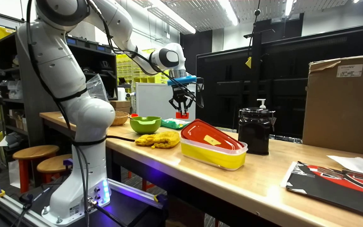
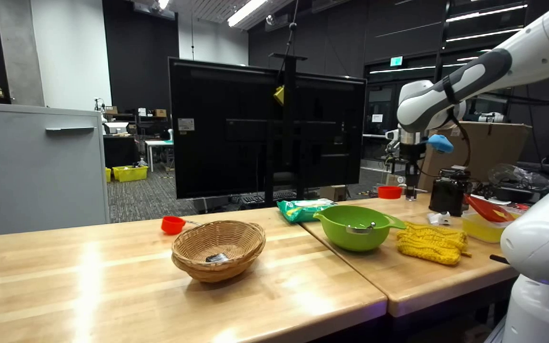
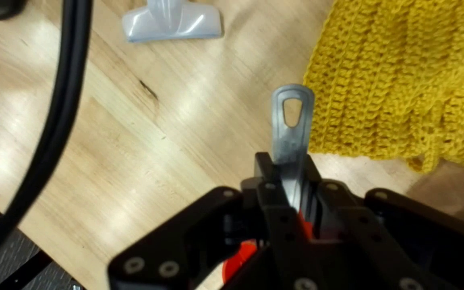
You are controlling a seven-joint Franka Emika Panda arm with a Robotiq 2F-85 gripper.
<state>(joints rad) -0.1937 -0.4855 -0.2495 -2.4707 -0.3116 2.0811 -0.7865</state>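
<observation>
My gripper (image 3: 290, 167) is shut on the flat metal handle (image 3: 291, 141) of a red measuring cup (image 1: 182, 115), and the handle's slotted end pokes out past the fingertips in the wrist view. Most of the cup is hidden behind the fingers there; only bits of red show. In both exterior views the cup hangs in the air above the wooden table. Below and beside the gripper lie a yellow knitted cloth (image 3: 397, 80) and a whitish clip (image 3: 171, 24). A green bowl (image 2: 355, 238) with a metal handle across it stands near the cloth.
A clear container (image 1: 213, 153) with yellow in it bears a tilted red lid (image 1: 211, 135). Close behind it stands a dark jar (image 1: 253, 132) with a pump. Farther along are a green packet (image 2: 303, 210), a wicker basket (image 2: 219, 267) and another red cup (image 2: 173, 225).
</observation>
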